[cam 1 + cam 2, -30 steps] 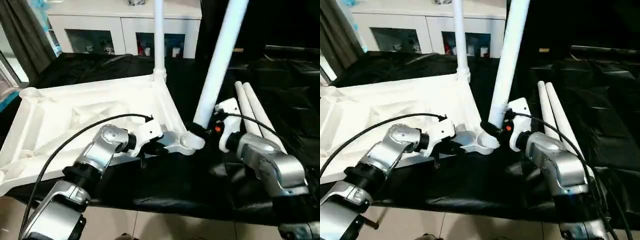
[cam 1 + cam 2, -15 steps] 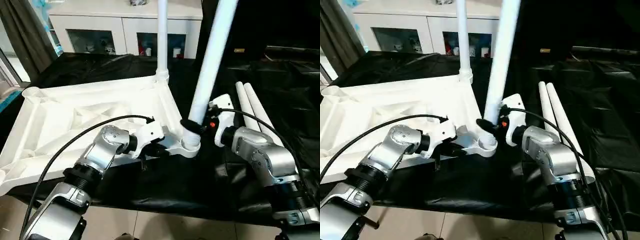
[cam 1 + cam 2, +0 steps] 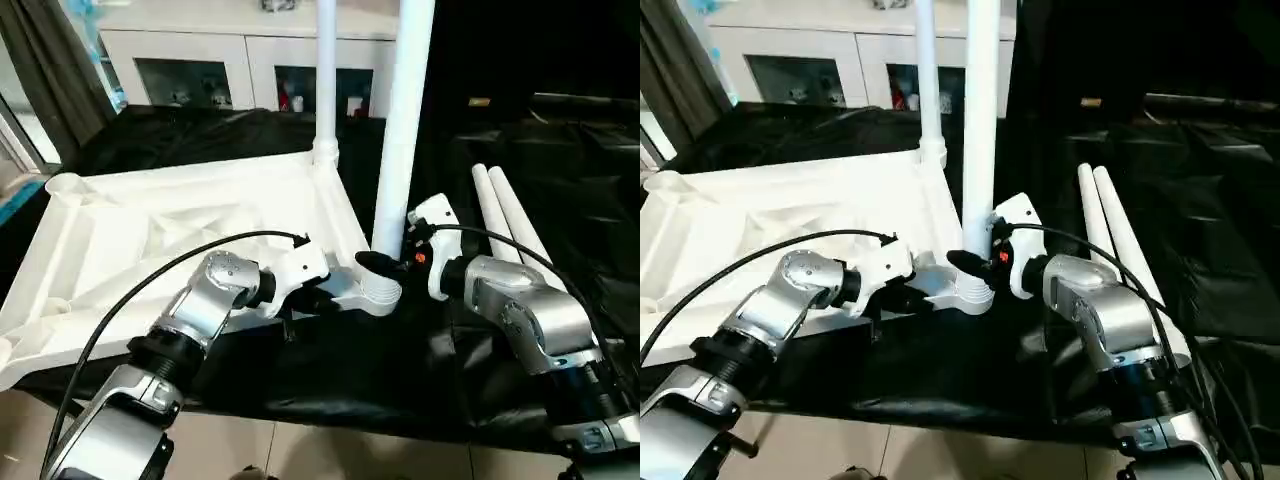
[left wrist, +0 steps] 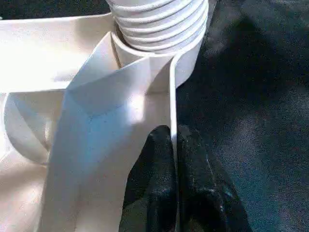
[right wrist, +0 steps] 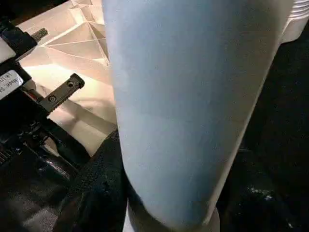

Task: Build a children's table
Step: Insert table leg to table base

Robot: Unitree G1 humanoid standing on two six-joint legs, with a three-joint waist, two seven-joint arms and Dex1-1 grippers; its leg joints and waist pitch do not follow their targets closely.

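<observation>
Between my two grippers sits the near corner socket [image 3: 380,290] of the upturned tabletop [image 3: 150,235]. My left gripper [image 4: 175,159] is clamped on the thin rim beside that socket. My right gripper [image 3: 385,263] grasps the leg [image 3: 400,120] low down, upright in the socket. Beyond it another leg [image 3: 325,70] stands in the far corner; two spare legs [image 3: 505,220] lie on the black cloth [image 3: 560,180] beside my right arm

The right tool [image 3: 972,262] clasps an upright white leg [image 3: 980,120] standing in the tabletop's [image 3: 760,215] corner socket [image 3: 967,290]; the left tool [image 3: 908,296] pinches the rim just beside it.
</observation>
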